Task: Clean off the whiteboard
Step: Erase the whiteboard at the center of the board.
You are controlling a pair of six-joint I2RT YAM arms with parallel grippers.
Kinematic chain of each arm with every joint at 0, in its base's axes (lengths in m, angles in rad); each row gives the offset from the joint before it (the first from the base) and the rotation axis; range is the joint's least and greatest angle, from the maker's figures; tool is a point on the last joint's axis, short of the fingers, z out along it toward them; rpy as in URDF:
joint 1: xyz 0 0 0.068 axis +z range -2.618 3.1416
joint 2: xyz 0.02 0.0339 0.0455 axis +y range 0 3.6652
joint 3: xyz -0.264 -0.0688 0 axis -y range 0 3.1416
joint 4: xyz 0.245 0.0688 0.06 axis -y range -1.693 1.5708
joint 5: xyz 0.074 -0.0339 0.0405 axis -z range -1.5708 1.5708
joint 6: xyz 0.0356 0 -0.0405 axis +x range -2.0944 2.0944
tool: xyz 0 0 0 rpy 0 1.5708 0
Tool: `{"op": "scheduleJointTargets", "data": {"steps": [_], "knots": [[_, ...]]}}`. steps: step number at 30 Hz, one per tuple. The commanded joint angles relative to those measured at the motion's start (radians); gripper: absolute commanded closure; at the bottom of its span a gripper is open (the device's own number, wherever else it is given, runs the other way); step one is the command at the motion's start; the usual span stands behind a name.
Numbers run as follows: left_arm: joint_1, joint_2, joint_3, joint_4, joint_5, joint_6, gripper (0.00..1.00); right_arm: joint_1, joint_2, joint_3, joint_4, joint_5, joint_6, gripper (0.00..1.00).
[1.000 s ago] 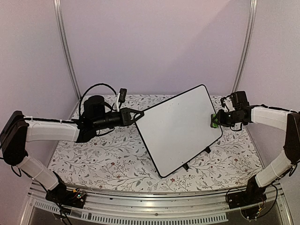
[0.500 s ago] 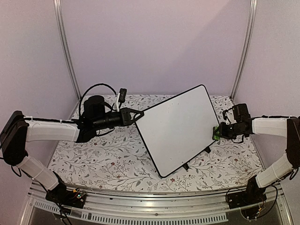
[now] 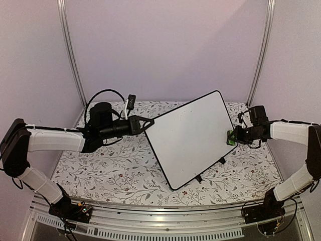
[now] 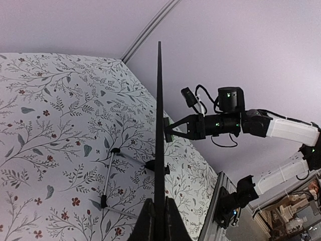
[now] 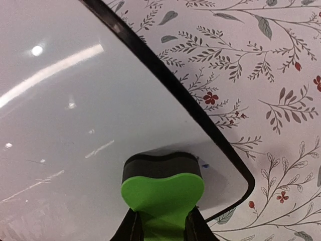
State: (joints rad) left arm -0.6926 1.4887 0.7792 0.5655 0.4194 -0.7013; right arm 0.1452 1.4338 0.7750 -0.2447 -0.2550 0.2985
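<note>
The whiteboard (image 3: 190,135) stands tilted on its black clip feet in the middle of the table, its face looking blank from above. My left gripper (image 3: 148,122) is shut on the board's left edge; the left wrist view shows the thin black rim (image 4: 159,125) edge-on, running up from between the jaws. My right gripper (image 3: 231,137) is shut on a green eraser (image 5: 161,193), whose dark felt side presses on the white face (image 5: 75,125) near a rounded corner. A small blue marker speck (image 5: 205,165) shows beside the eraser.
A floral-patterned cloth (image 3: 110,170) covers the table. Metal frame posts (image 3: 70,50) rise at both back corners before pale walls. A wire stand (image 4: 108,175) with black feet props the board from behind. An aluminium rail (image 3: 160,221) runs along the near edge.
My right gripper with the eraser slid down the board's right edge, then came back up a little. The left arm and the board stayed still.
</note>
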Motion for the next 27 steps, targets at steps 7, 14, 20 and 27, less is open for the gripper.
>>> {"op": "scheduleJointTargets", "data": {"steps": [7, 14, 20, 27], "knots": [[-0.007, 0.018, -0.009, -0.016, 0.078, 0.046, 1.0, 0.004, 0.054, 0.11, -0.019, -0.006, -0.012, 1.0], [-0.007, 0.021, -0.009, -0.01, 0.086, 0.043, 1.0, 0.003, 0.031, -0.027, 0.023, 0.015, -0.009, 1.0], [-0.007, 0.021, -0.01, -0.007, 0.09, 0.04, 1.0, 0.002, 0.002, -0.097, 0.043, 0.019, 0.0, 1.0], [-0.008, 0.02, -0.011, -0.004, 0.093, 0.039, 1.0, -0.008, 0.011, -0.036, 0.041, -0.017, -0.003, 1.0]]}}
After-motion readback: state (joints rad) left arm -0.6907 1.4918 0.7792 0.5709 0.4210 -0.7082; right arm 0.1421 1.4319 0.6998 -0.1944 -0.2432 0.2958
